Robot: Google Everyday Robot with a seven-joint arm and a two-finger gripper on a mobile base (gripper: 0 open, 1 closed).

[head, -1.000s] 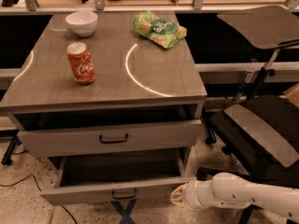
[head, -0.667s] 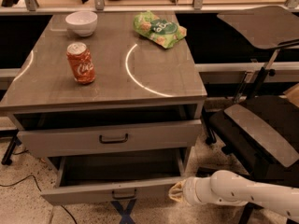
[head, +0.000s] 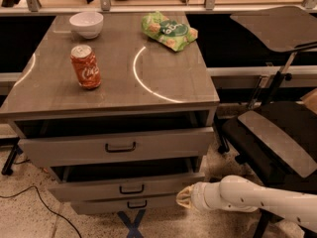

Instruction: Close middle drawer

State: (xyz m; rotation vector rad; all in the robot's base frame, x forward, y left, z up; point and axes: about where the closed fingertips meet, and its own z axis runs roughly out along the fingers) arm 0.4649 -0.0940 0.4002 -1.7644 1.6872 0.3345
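The middle drawer (head: 99,189) is the second grey front in the cabinet, with a small black bar handle (head: 131,188). It stands a little way out, and a dark gap shows above its front. My gripper (head: 185,197) is low on the right, its tip against the right end of that drawer's front, with the white arm (head: 247,199) reaching in from the right. The top drawer (head: 119,147), with a bigger black handle, sticks out further above. The bottom drawer (head: 131,204) shows just below the middle one.
On the cabinet top (head: 148,95) stand a red soda can (head: 86,67), a white bowl (head: 86,24) and a green chip bag (head: 168,31). A black office chair (head: 277,133) stands close on the right, above my arm. A blue tape cross (head: 132,222) and a black cable (head: 39,202) lie on the floor.
The middle drawer has slid back into the cabinet and stands out much less than before. My gripper has followed it in towards the cabinet.
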